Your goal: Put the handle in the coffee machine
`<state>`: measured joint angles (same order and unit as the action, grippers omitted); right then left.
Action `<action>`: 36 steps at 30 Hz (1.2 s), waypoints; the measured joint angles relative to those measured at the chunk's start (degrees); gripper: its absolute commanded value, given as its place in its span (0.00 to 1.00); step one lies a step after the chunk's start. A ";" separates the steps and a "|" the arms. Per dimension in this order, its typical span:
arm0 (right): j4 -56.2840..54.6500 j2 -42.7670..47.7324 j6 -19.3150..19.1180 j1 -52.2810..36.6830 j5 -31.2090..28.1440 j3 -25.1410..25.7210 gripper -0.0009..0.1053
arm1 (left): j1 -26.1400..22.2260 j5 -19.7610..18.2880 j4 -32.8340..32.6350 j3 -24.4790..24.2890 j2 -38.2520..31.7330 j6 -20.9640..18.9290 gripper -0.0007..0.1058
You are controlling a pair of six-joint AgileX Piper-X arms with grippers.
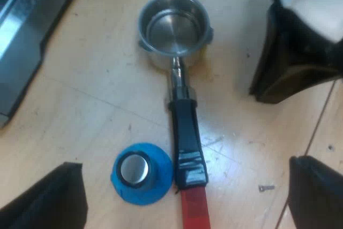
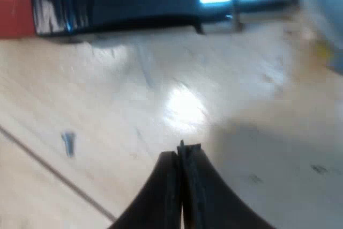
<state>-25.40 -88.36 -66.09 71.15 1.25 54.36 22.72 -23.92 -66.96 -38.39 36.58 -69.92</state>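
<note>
Progress: none yet — holder (image 1: 174,25) lies loose on table (image 1: 80,111), by blue tamper (image 1: 142,172) | left gripper (image 1: 186,162): fingers spread, empty | right gripper (image 2: 182,151): fingers pressed together (nothing held) | to do: grasp, lock into machine (image 1: 27,20)

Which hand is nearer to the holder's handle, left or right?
Right, probably. The right hand, shut, sits low over the table just beside the handle, pointing at it. The left hand hangs higher above the handle, open, straddling it.
</note>
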 measured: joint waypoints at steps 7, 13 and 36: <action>-12.99 6.69 -1.08 -0.11 -3.02 0.73 0.64 | 0.00 -0.39 1.72 0.00 0.00 0.00 0.74; -17.89 8.64 -2.52 -1.75 -5.85 3.18 0.71 | 0.00 -2.66 3.37 0.00 0.00 0.00 0.74; -16.71 4.77 -19.28 -16.14 -0.55 9.85 0.82 | 0.00 -6.53 4.16 1.68 0.14 -0.35 0.83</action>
<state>-42.11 -83.59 -85.37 55.01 0.71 64.21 22.72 -30.45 -62.80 -36.71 36.73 -70.27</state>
